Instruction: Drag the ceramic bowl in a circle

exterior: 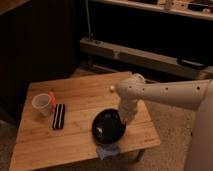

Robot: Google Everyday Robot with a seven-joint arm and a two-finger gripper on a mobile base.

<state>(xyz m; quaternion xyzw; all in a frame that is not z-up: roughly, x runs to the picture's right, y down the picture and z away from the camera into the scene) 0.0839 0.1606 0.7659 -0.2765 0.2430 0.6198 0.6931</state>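
Since the bowl (106,129) is held at its right rim by the closed end effector (126,118), close to the near right edge of the bench (75,90), the circle is best swept far-left and kept flat. A blue cloth (107,151) is tucked against its near side; a black bar (59,116) and cup (42,105) are set well left.

Found arm (165,92) extended, wrist (128,100) turned straight down. Noted gripper (125,119) low beneath wrist, jaws apparently closed, largely hidden.
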